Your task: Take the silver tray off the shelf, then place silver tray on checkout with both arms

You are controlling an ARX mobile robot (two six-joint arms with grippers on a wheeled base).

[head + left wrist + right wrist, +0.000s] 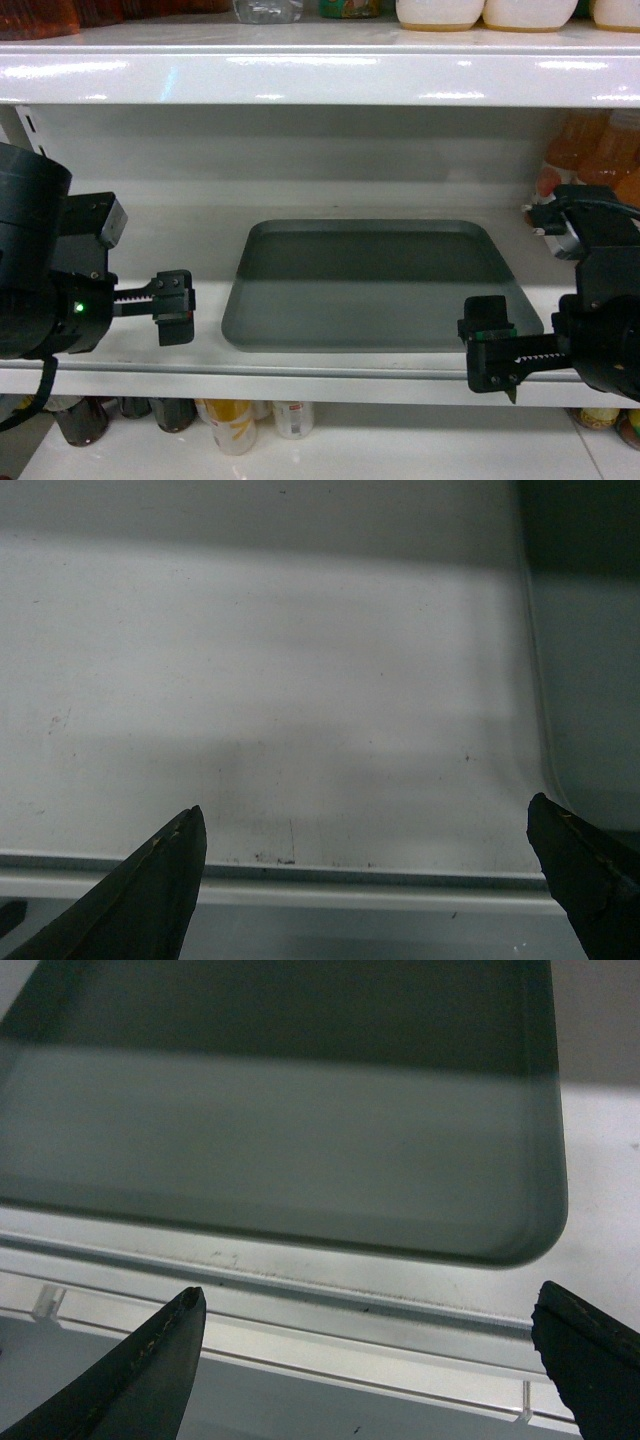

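Note:
The silver tray [370,285] lies flat on the glossy white shelf [300,375], grey-green with a low rim, close to the front lip. My left gripper [175,308] hangs open just left of the tray's front left corner, over bare shelf board [280,680]; the tray's left rim [590,680] shows at the right of the left wrist view. My right gripper [488,355] is open at the shelf's front lip, before the tray's front right corner [520,1240]. Nothing lies between either pair of fingers. The checkout is out of view.
A higher shelf board [320,75] overhangs the tray, carrying white bowls [440,12]. Orange bottles [590,150] stand at the right end of the tray's shelf. Bottles and cans [230,420] fill the level below. A perforated bracket [35,130] is at the back left.

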